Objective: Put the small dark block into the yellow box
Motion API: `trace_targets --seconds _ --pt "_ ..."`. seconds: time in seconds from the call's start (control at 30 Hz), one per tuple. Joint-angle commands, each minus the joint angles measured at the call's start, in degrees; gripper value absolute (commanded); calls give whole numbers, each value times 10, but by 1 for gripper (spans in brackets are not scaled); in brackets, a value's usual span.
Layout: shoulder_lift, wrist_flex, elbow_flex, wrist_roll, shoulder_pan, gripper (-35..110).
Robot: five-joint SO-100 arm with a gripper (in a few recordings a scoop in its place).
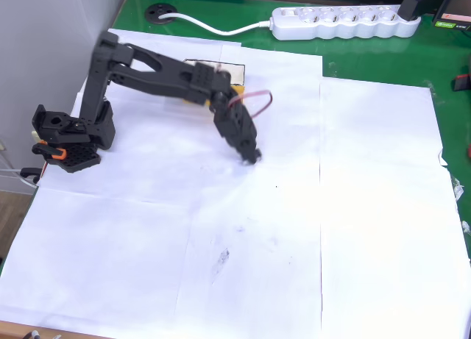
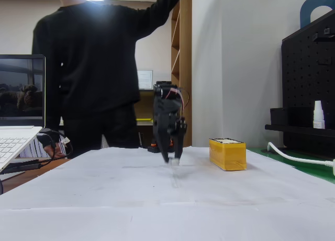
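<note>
The black arm reaches out over the white paper, and its gripper point(image 1: 252, 155) point(image 2: 173, 158) points down just above the sheet. The fingers are closed on the small dark block point(image 2: 175, 160). Only the block's pale silvery end shows below the tips in the fixed view; the rest blends into the black fingers. The yellow box point(image 2: 227, 154) stands on the paper to the right of the gripper in the fixed view, mustard sides and a pale top edge. In the overhead view the yellow box point(image 1: 237, 75) lies mostly hidden under the arm's forearm, behind the gripper.
A long white power strip point(image 1: 342, 21) with its cable lies on the green mat at the back. The arm's base point(image 1: 70, 137) sits at the left paper edge. A person in black point(image 2: 99, 68) stands behind the table. A laptop point(image 2: 18, 121) is at the left.
</note>
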Motion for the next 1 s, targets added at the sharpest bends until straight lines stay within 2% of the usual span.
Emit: trace_targets --seconds 0.0,0.1,0.23,0.4,0.67,0.8,0.97 --pt "-132 9 39 -24 2 0" --pt "-181 35 36 4 -7 0" --pt "-253 120 38 40 -42 0" --pt "-334 214 59 128 -113 0" --pt "-365 360 85 236 -256 0" --pt "-341 374 83 269 -307 0" --pt "-294 317 36 270 -329 0"
